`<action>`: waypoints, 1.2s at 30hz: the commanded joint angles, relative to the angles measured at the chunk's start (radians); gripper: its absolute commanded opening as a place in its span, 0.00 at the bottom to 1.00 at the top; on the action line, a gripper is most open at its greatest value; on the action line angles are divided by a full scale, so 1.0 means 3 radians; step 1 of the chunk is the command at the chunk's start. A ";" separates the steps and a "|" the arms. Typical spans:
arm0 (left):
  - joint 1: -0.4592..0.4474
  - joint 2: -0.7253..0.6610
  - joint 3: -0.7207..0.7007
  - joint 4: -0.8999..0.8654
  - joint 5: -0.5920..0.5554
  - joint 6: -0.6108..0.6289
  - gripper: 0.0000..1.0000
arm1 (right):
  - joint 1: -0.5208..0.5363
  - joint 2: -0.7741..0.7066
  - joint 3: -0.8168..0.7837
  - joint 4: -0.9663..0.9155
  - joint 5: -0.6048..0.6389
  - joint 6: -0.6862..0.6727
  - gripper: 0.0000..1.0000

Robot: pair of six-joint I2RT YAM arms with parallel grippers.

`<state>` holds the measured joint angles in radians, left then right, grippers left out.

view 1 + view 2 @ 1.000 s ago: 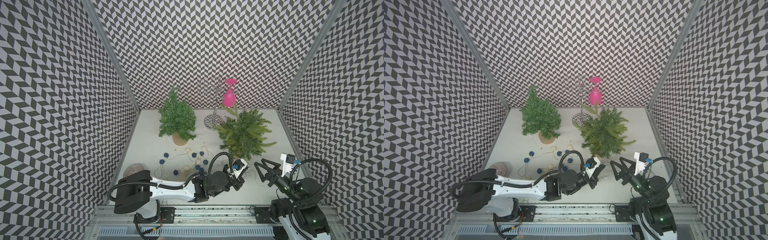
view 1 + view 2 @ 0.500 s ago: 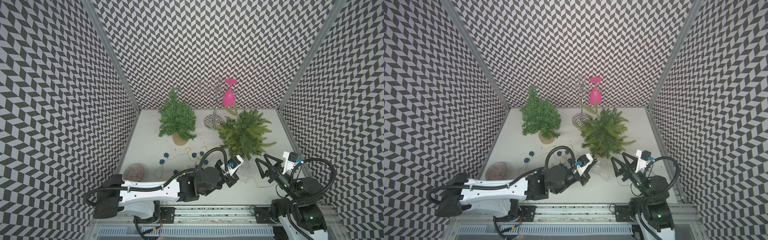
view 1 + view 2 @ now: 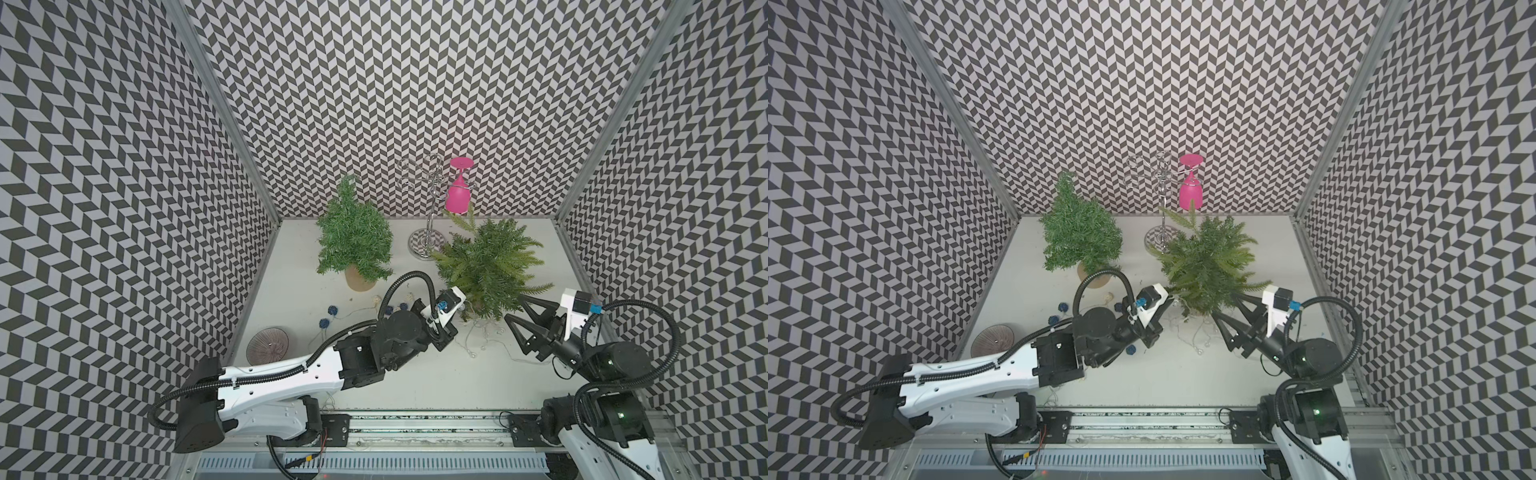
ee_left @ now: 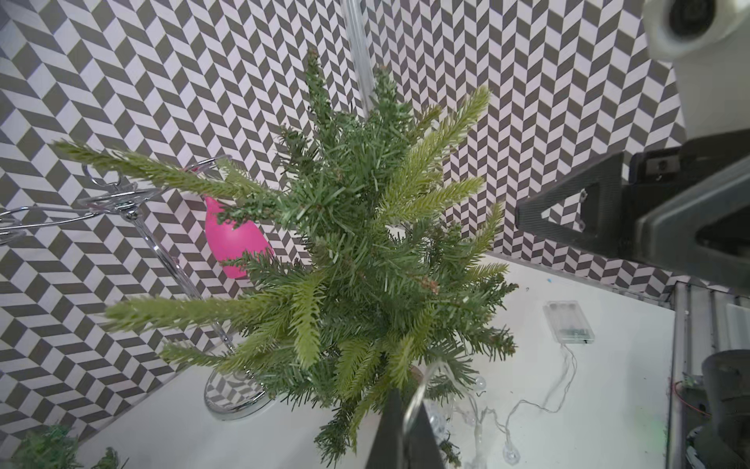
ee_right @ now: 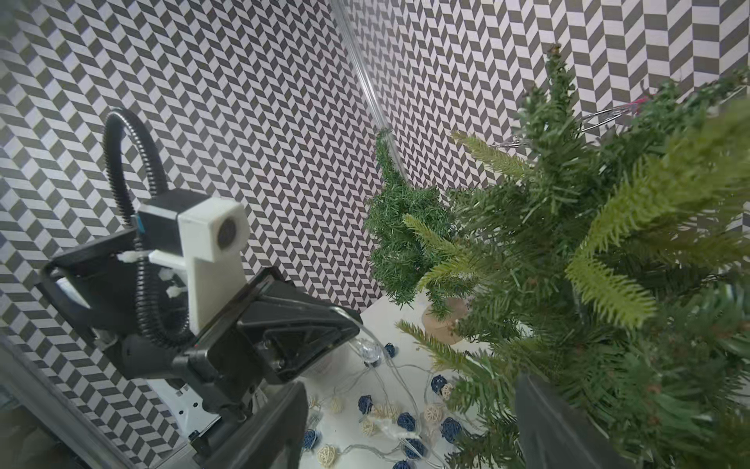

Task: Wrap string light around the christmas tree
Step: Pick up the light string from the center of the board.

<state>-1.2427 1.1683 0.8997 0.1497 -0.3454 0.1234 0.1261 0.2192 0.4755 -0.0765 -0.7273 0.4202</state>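
Note:
The christmas tree (image 3: 486,266) with pale green tips stands right of centre in both top views (image 3: 1208,266). It fills the left wrist view (image 4: 357,251) and the right wrist view (image 5: 608,243). The string light (image 3: 478,345) is a thin clear wire with clear bulbs, lying loose on the table at the tree's foot (image 4: 483,418). Its clear battery box (image 4: 568,323) lies further off. My left gripper (image 3: 453,330) is at the tree's left base, shut on the wire (image 4: 406,430); a bulb (image 5: 367,349) hangs just below its tip. My right gripper (image 3: 515,309) stands open and holds nothing, by the tree's lower right branches (image 5: 412,390).
A smaller dark green tree (image 3: 353,237) in a tan pot stands at the back left. A wire glass rack (image 3: 428,241) holding a pink glass (image 3: 457,195) is behind the trees. A second string of blue and cream balls (image 3: 332,311) and a ribbed dish (image 3: 268,345) lie at the left.
My left gripper has moved left and back towards the tree's base, carrying the wire. The right gripper has edged closer to the tree, still open.

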 commanded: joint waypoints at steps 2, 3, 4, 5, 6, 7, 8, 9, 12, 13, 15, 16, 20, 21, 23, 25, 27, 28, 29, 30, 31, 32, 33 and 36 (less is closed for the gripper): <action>0.0066 0.0036 0.0262 -0.0133 0.0211 0.0189 0.00 | 0.0057 0.0435 0.0212 0.0137 -0.0197 -0.0184 0.83; 0.0076 0.0047 0.0303 -0.0176 0.0193 0.0204 0.00 | 0.0158 0.0564 0.0258 0.0044 -0.0043 -0.0307 0.83; 0.0097 0.0044 0.0319 -0.0187 0.0207 0.0215 0.00 | 0.0277 0.0645 0.0296 -0.0012 0.0191 -0.0362 0.83; 0.0128 0.0029 0.0326 -0.0181 0.0238 0.0217 0.00 | 0.0497 0.0723 0.0237 0.0156 0.0306 -0.0331 0.83; 0.0158 0.0013 0.0315 -0.0151 0.0288 0.0230 0.00 | 0.0763 0.0792 0.0169 0.0397 0.0393 -0.0310 0.83; 0.0187 -0.0002 0.0313 -0.0122 0.0326 0.0242 0.00 | 0.1037 0.0865 0.0115 0.0548 0.0590 -0.0367 0.83; 0.0220 -0.0003 0.0332 -0.0153 0.0374 0.0255 0.00 | 0.1412 0.1009 0.0195 0.0415 0.0978 -0.0556 0.83; 0.0246 -0.0008 0.0354 -0.0175 0.0407 0.0273 0.00 | 0.1766 0.1161 0.0299 0.0269 0.1452 -0.0679 0.83; 0.0323 -0.0026 0.0386 -0.0249 0.0431 0.0289 0.00 | 0.2322 0.1387 0.0430 0.0146 0.2133 -0.0772 0.82; 0.0345 -0.0045 0.0374 -0.0257 0.0449 0.0294 0.00 | 0.2359 0.1376 0.0418 0.0164 0.2173 -0.0758 0.82; 0.0391 -0.0115 0.0333 -0.0251 0.0506 0.0303 0.00 | 0.2386 0.1285 0.0317 0.0260 0.2361 -0.0736 0.80; 0.0415 -0.0149 0.0320 -0.0247 0.0546 0.0311 0.00 | 0.2391 0.1257 0.0251 0.0291 0.2504 -0.0733 0.80; 0.0457 -0.0312 0.0361 -0.0249 0.0689 0.0312 0.00 | 0.2392 0.1176 -0.0060 0.0438 0.2704 -0.0693 0.73; 0.0462 -0.0331 0.0394 -0.0265 0.0729 0.0317 0.00 | 0.2388 0.1150 -0.0123 0.0477 0.2696 -0.0686 0.68; 0.0464 -0.0332 0.0480 -0.0351 0.0770 0.0319 0.00 | 0.2394 0.1074 -0.0186 0.0483 0.2691 -0.0675 0.63; 0.0461 -0.0334 0.0529 -0.0402 0.0748 0.0317 0.00 | 0.2395 0.0974 -0.0244 0.0490 0.2672 -0.0675 0.55; 0.0463 -0.0373 0.0500 -0.0358 0.0677 0.0310 0.00 | 0.2402 0.0891 -0.0274 0.0501 0.2641 -0.0685 0.48; 0.0461 -0.0390 0.0493 -0.0340 0.0675 0.0302 0.00 | 0.2402 0.0855 -0.0298 0.0529 0.2620 -0.0690 0.45; 0.0461 -0.0410 0.0493 -0.0332 0.0682 0.0300 0.00 | 0.2402 0.0826 -0.0311 0.0550 0.2605 -0.0697 0.41; 0.0463 -0.0424 0.0495 -0.0325 0.0672 0.0283 0.00 | 0.2402 0.0805 -0.0312 0.0552 0.2582 -0.0697 0.36; 0.0464 -0.0441 0.0498 -0.0311 0.0661 0.0275 0.00 | 0.2402 0.0795 -0.0301 0.0536 0.2573 -0.0694 0.32; 0.0461 -0.0457 0.0498 -0.0304 0.0662 0.0279 0.00 | 0.2402 0.0792 -0.0273 0.0499 0.2563 -0.0680 0.30; 0.0461 -0.0469 0.0503 -0.0309 0.0649 0.0281 0.00 | 0.2402 0.0774 -0.0257 0.0492 0.2537 -0.0689 0.30; 0.0461 -0.0458 0.0527 -0.0333 0.0627 0.0259 0.00 | 0.2402 0.0720 -0.0217 0.0431 0.2649 -0.0695 0.26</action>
<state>-1.1072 1.0428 1.0321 0.0574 -0.1509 0.2043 0.8413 0.4538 0.3847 0.0154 0.0441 0.2237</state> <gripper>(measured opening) 0.048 0.275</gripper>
